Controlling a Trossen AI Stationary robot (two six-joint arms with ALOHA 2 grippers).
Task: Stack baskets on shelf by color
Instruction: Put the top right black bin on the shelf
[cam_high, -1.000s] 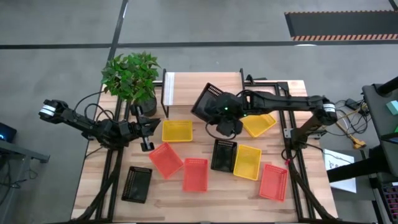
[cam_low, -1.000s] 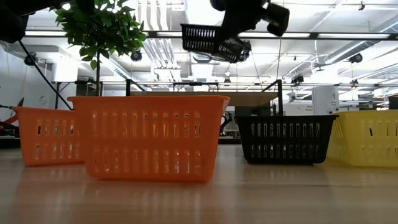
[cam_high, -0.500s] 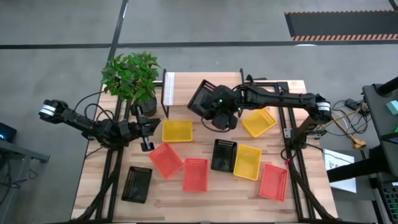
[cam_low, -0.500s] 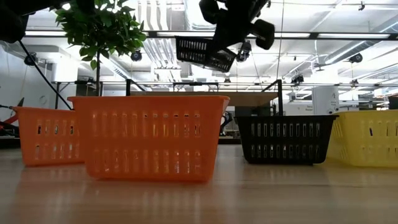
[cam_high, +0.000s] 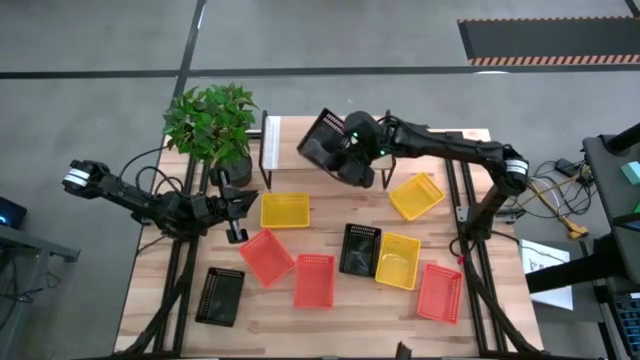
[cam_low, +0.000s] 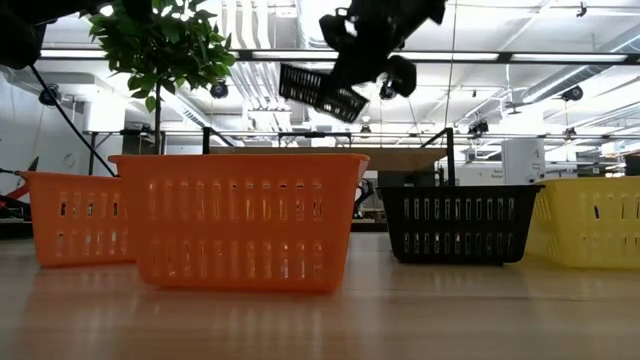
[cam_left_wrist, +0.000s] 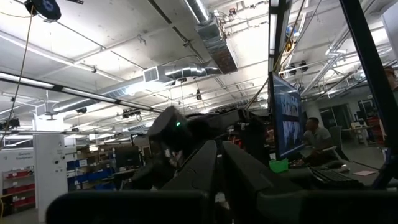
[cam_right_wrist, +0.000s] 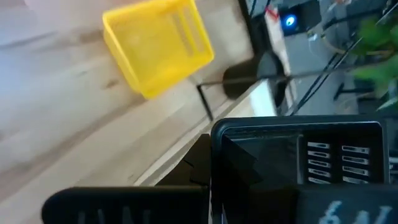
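Your black basket (cam_high: 325, 142), a small rectangular tub with slotted mesh walls, hangs tilted in the air over the shelf (cam_high: 300, 140), whose pale wooden top sits at about twelve o'clock on the table (cam_high: 330, 320). The right gripper (cam_high: 352, 160) has clamped its fingers on the basket's rim, with the basket at roughly ten o'clock from the wrist in the high view. The low view gives you what the top-down one cannot: the basket (cam_low: 322, 92) is well clear of everything below it, nose down, with the gripper (cam_low: 370, 45) above and beside it. The right wrist view shows the glossy black rim (cam_right_wrist: 298, 162) hard against the fingers, the shelf's light board edge and a yellow basket (cam_right_wrist: 158, 46) lying on the table beyond. From above you can count the rest: a yellow basket (cam_high: 285, 210) at nine o'clock from centre, another yellow one (cam_high: 416, 196) tilted at two o'clock, a third (cam_high: 397, 260) touching a black one (cam_high: 360, 249) near centre, three orange baskets (cam_high: 314, 280) along the near side, and a black one (cam_high: 220, 296) at seven o'clock. The left gripper (cam_high: 236, 205) waits at the table's nine o'clock edge beside a leafy potted plant (cam_high: 212, 122); its wrist view shows its fingers (cam_left_wrist: 205, 168) pressed together on nothing.
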